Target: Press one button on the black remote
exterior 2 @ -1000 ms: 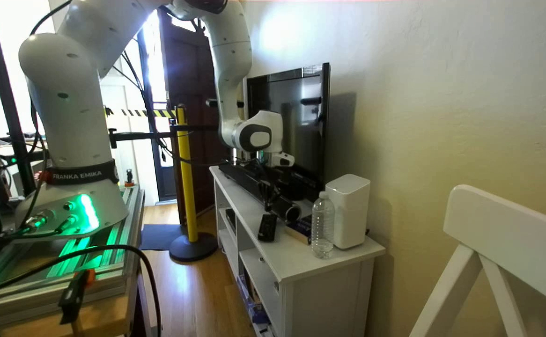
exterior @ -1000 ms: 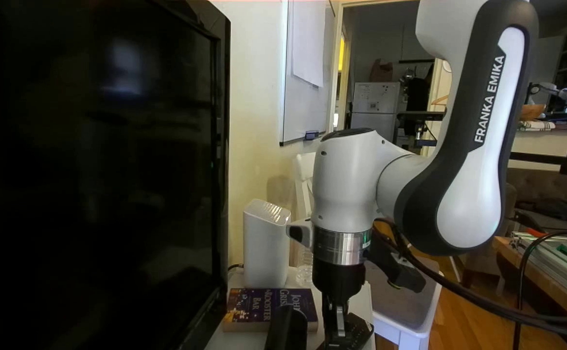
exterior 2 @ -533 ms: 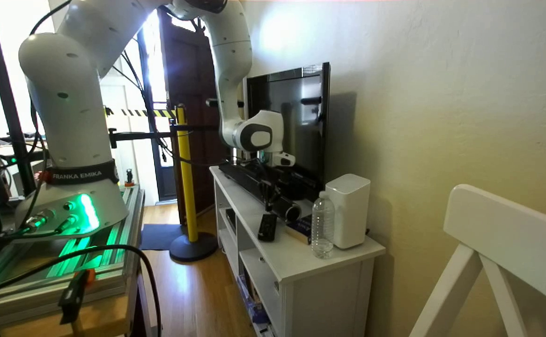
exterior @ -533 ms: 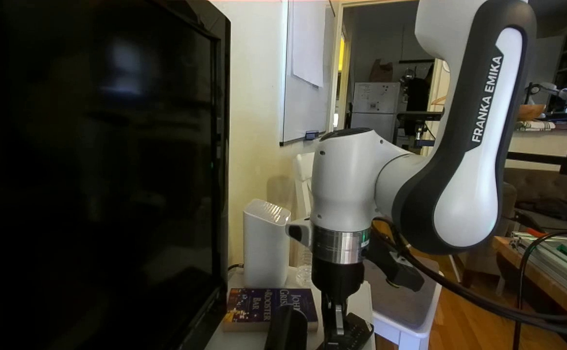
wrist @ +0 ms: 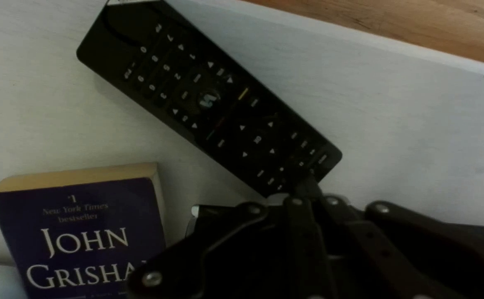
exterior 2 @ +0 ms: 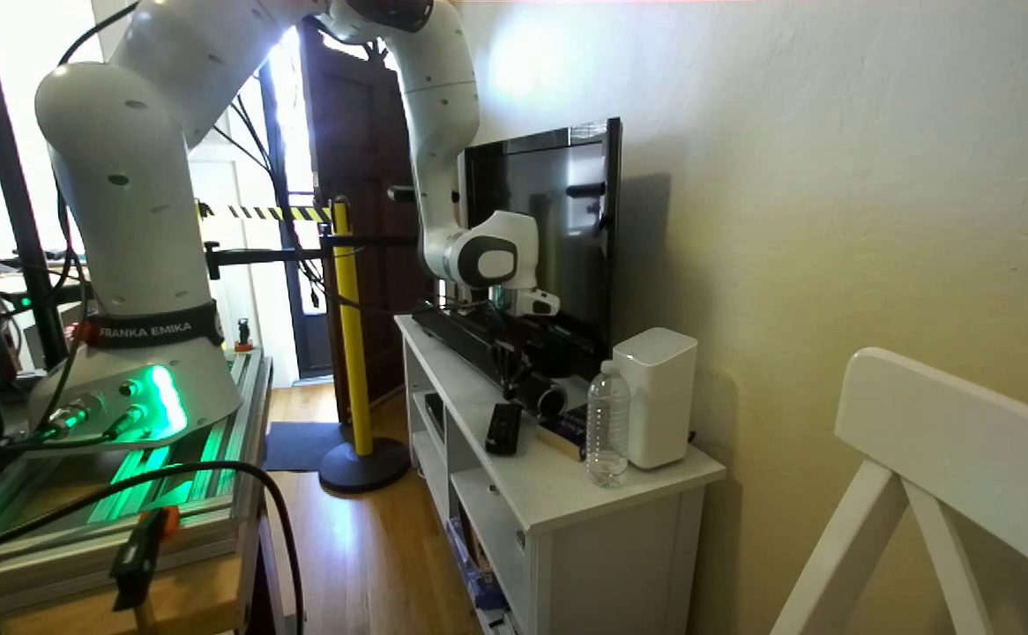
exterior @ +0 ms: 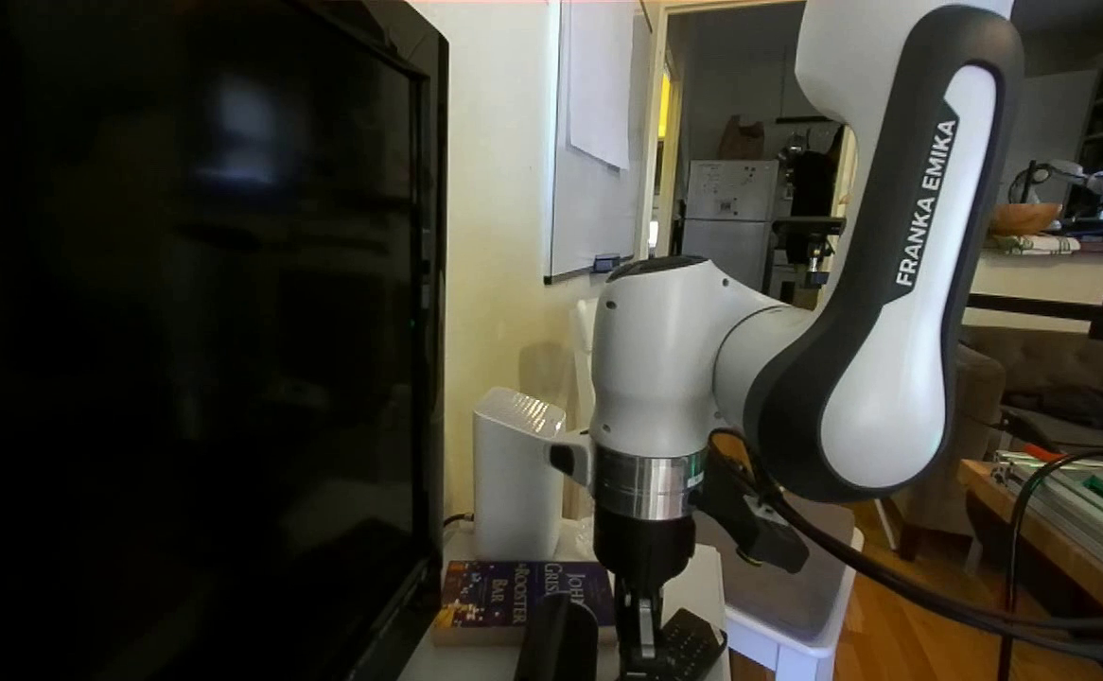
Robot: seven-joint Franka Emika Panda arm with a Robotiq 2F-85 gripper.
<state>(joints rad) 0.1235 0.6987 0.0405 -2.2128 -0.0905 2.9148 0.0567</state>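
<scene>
The black remote [wrist: 209, 99] lies flat on the white cabinet top, set diagonally in the wrist view with its buttons facing up. It also shows in both exterior views [exterior: 695, 645] [exterior 2: 503, 429]. My gripper [wrist: 308, 185] comes in from the bottom of the wrist view with its fingertips together and nothing seen between them. The tips appear over the remote's lower right end, hiding some small buttons there. In the exterior views the gripper [exterior: 641, 653] [exterior 2: 510, 386] points straight down beside the remote's end. Whether the tips touch the remote I cannot tell.
A purple book [wrist: 84, 236] lies near the remote. A black soundbar [exterior 2: 479, 348] runs along the cabinet close to the gripper. The TV [exterior: 183, 331], a clear bottle [exterior 2: 607, 428] and a white router-like box [exterior 2: 659, 401] stand around. The cabinet's edge [wrist: 370, 35] runs past the remote.
The arm and gripper have shifted sideways toward the TV and soundbar, mostly in the last half second, uncovering more of the remote. The remote has not visibly moved.
</scene>
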